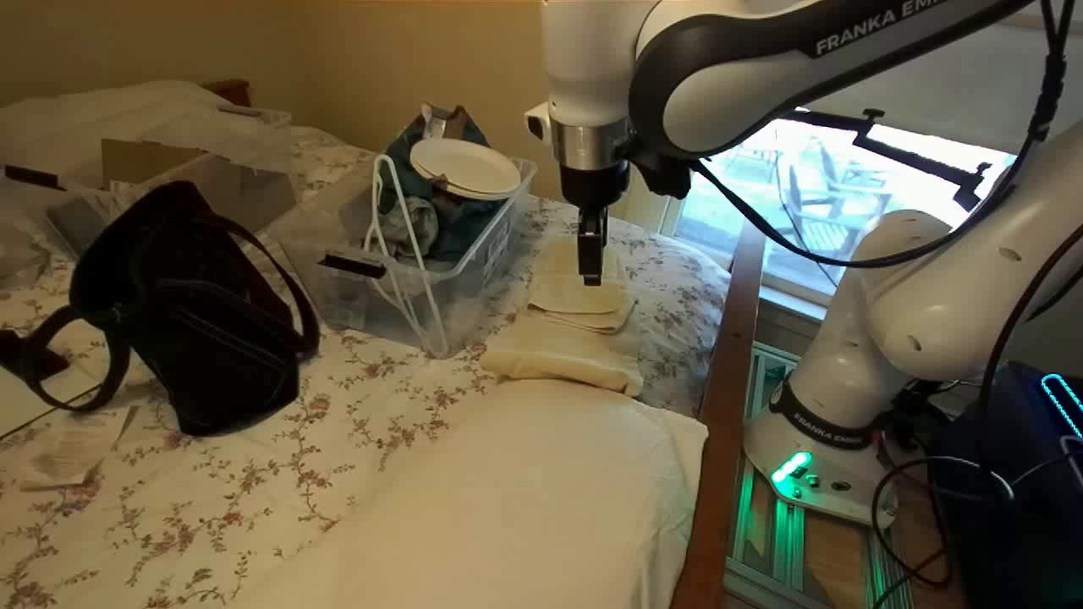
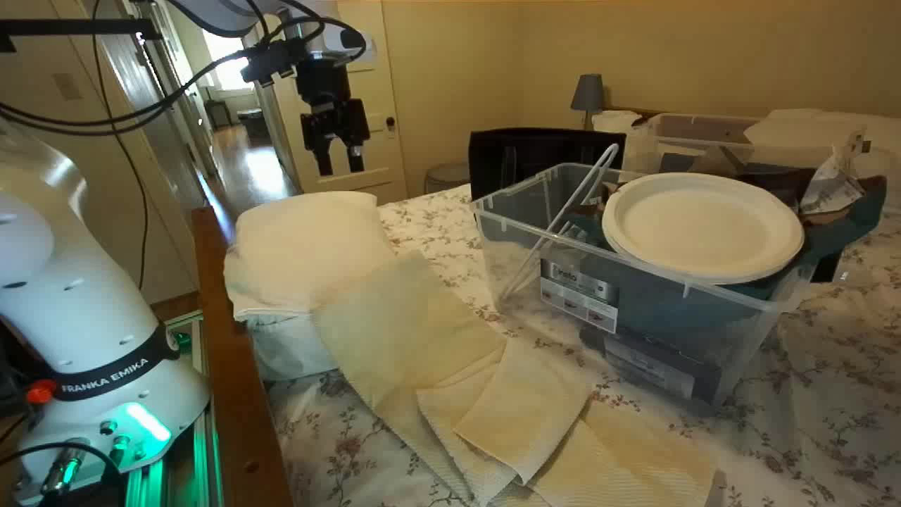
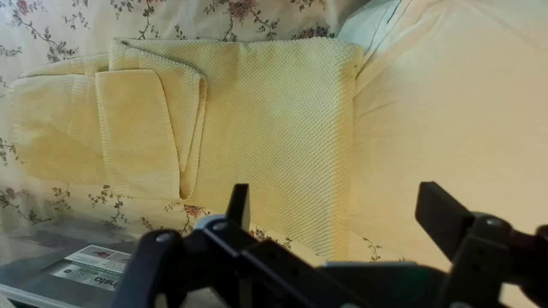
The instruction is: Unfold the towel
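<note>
One finger (image 3: pixel 236 207) of the parted gripper (image 3: pixel 334 188) hides some towel (image 3: pixel 274 124) in the wrist view.

At the right of an exterior view, the Franka Emika Panda arm (image 1: pixel 956 313) is presenting rounded white shells dotted with oval recesses (image 1: pixel 1009 254). Near the top right, a dark cover (image 1: pixel 791 41) is bearing the cropped lettering "FRANKA EMI", and a black cable (image 1: pixel 863 262) is drooping in a loop. At top center, a silver ring (image 1: pixel 590 145) is sitting above black fittings (image 1: pixel 592 182). In both exterior views, a green-tinged light bar (image 1: pixel 792 467) is glowing on the white base (image 2: pixel 77 421) beneath a black collar (image 2: pixel 105 380) reading "FRANKA EMIKA". Low in the wrist view, the Robotiq gripper (image 3: pixel 334 188) is showing black links (image 3: pixel 269 256), angular fingers (image 3: pixel 441 214) and round pivot screws (image 3: pixel 220 226).
</note>
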Controlling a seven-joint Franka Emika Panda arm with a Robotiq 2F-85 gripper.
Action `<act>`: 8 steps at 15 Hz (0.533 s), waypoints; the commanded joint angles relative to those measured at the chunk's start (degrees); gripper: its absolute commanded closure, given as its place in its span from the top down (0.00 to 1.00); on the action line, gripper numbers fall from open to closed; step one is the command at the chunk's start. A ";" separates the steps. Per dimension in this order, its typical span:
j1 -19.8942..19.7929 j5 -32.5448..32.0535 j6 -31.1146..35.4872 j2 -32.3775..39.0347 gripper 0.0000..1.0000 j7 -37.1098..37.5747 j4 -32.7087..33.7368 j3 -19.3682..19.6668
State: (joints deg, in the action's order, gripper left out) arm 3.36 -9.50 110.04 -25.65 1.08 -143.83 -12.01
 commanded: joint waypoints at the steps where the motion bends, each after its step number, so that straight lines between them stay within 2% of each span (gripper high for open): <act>1: 1.49 -0.59 -0.19 0.16 1.00 0.54 0.10 1.36; 5: 1.49 -0.59 -0.19 0.16 1.00 0.54 0.10 1.36; 8: -1.17 -3.76 6.50 2.56 1.00 0.05 -1.03 4.02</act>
State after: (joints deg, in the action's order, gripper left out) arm 3.34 -9.89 110.96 -25.45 1.08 -143.92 -10.83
